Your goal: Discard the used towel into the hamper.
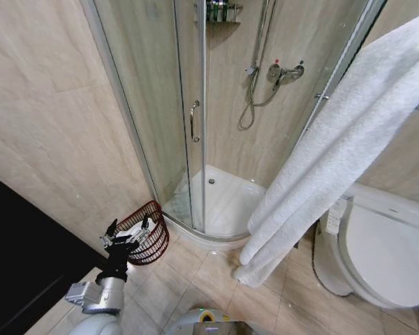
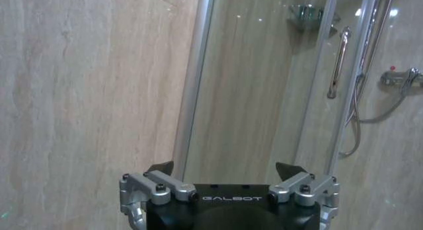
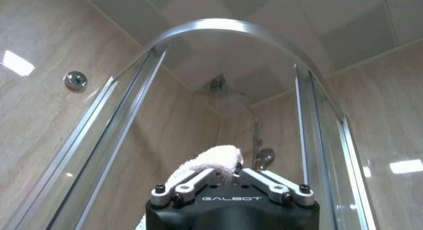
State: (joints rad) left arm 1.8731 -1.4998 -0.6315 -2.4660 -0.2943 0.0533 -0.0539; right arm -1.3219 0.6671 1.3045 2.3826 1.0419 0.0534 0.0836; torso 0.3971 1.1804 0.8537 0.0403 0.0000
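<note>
While the right gripper point(image 3: 228, 171) is raised high toward the shower enclosure's curved top rail point(image 3: 218, 29), its fingers are pressed together on a fold of the white towel point(image 3: 201, 165); in the right wrist view the fabric bulges out between the closed fingertips. From the head view the towel point(image 1: 335, 146) hangs in one long drape from the upper right down to the tile floor point(image 1: 195, 279), its lower end bunched just in front of the shower tray point(image 1: 223, 202). Judgement: the high hold is meant to lift the cloth off the floor for carrying, but the tail looks to be touching or nearly touching the tiles.

Left gripper point(image 1: 128, 236) sits low on the robot's left, fingers spread, holding nothing. It hovers just beside the rim of the hamper point(image 1: 145, 230), overlapping it in the head view; contact cannot be confirmed. Left wrist view shows the left gripper's open fingertips point(image 2: 290, 169) pointing at the glass shower door point(image 2: 264, 91).

Hamper stands on the floor against the wall, beside the shower's corner, and has something white inside it. It lies well apart from the right gripper, down and across to the robot's left. Towel not yet over the hamper. Toilet point(image 1: 384, 251) is on the right.
</note>
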